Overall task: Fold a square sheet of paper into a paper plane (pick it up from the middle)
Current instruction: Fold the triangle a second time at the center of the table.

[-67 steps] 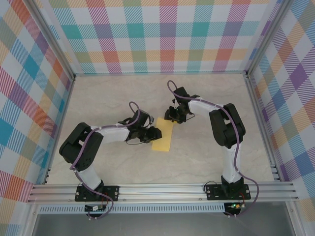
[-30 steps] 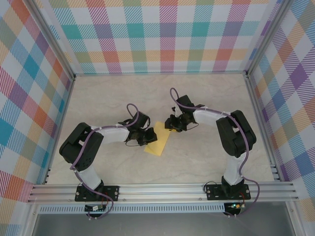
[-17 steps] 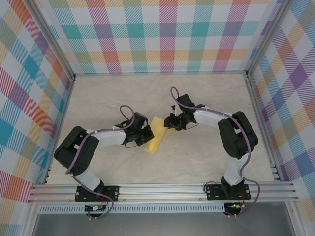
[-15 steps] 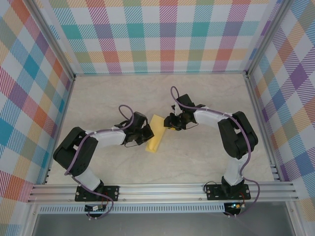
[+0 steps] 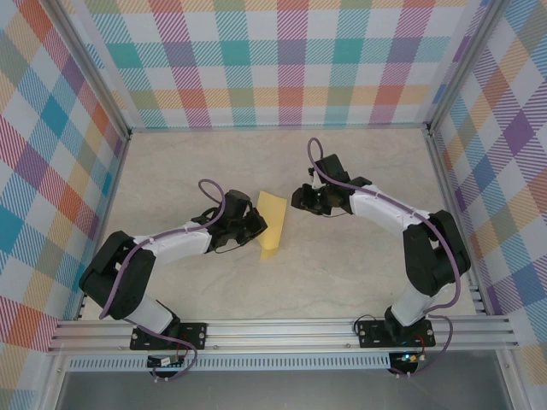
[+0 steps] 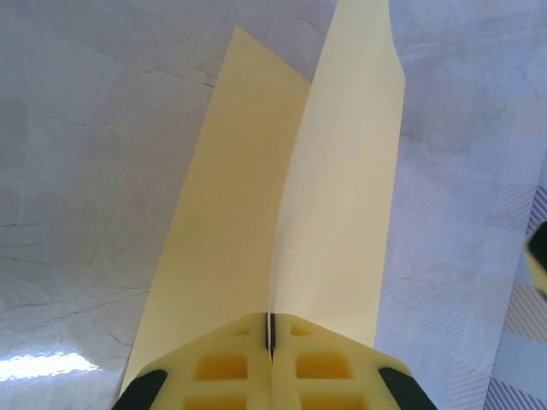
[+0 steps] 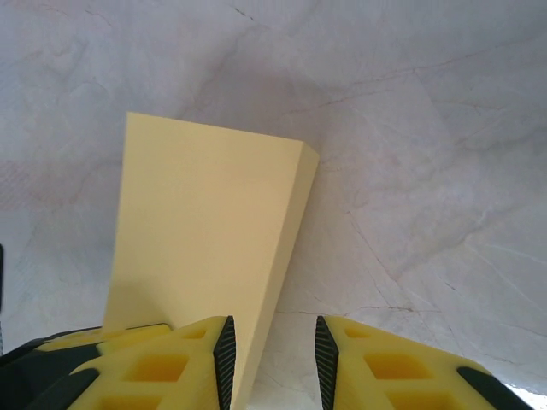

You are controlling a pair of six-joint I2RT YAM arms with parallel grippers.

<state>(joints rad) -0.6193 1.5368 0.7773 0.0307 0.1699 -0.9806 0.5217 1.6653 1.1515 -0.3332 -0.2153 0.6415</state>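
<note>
We see the left gripper with its fingers pressed together on the square sheet of paper. The sheet is folded into two yellow layers that fan out from the pinch in the left wrist view. The paper stands tilted on the marbled table, near the middle, between the two arms. The right gripper sits just beside the sheet's far end with its jaws apart and bare table in the gap. It does not touch the paper. Plaid walls and an aluminium rail ring the table.
</note>
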